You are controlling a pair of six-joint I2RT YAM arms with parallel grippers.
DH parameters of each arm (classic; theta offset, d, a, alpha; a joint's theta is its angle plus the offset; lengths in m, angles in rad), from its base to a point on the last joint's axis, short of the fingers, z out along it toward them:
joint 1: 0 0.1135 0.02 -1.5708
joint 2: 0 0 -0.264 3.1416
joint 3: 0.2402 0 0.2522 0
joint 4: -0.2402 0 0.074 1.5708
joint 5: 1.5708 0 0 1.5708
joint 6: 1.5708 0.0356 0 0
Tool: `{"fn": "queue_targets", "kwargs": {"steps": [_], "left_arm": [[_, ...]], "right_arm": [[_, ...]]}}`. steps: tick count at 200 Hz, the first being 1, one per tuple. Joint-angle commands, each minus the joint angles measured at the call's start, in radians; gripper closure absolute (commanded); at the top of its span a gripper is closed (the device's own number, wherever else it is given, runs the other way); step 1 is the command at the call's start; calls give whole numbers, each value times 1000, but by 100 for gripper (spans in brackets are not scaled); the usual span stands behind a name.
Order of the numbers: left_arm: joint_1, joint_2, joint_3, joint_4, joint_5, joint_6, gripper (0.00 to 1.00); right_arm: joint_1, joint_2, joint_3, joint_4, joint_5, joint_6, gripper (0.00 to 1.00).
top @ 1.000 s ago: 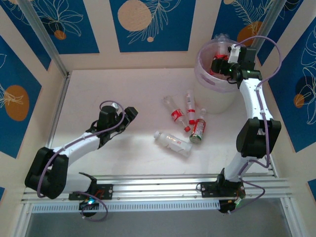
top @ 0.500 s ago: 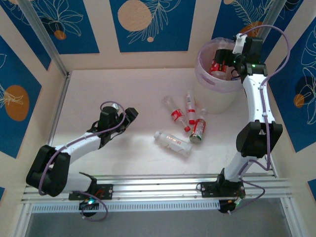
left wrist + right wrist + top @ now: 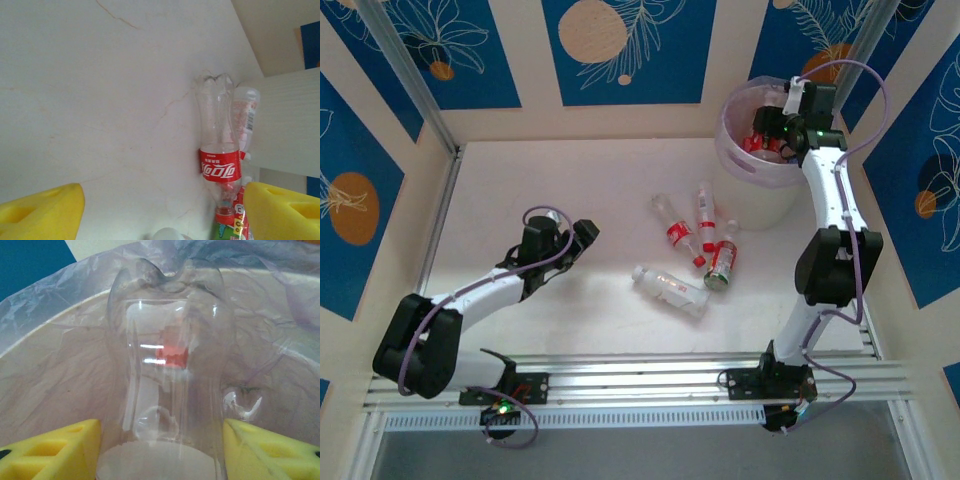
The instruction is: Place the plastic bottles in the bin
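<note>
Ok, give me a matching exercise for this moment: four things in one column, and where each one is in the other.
Things
1. clear bottle
2. green-labelled bottle
3. left gripper
4. bin

Places
A. far right corner of the table
B. left of the loose bottles, open and empty
C. between the right gripper's fingers, over the bin
D. lying on the table, rightmost of the loose bottles

Pairs: 1-C, 2-D, 3-B, 4-A

My pads (image 3: pixel 50 447) are yellow, this bottle (image 3: pixel 170 370) clear, the bin (image 3: pixel 767 198) pale pink, a label (image 3: pixel 218 171) red, walls (image 3: pixel 660 70) blue with orange discs.
</note>
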Motion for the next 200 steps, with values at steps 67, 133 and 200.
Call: {"fn": "queue_targets", "kwargs": {"steps": [67, 133, 200], "left_arm": [[-3, -11, 32, -87, -24, 67, 15], [-7, -16, 41, -121, -33, 106, 13], [-20, -16, 32, -125, -38, 122, 11]], "right_arm": [[30, -63, 86, -154, 12, -17, 19], [56, -254, 46, -167, 6, -9, 10], [247, -456, -106, -249, 41, -39, 9]]}}
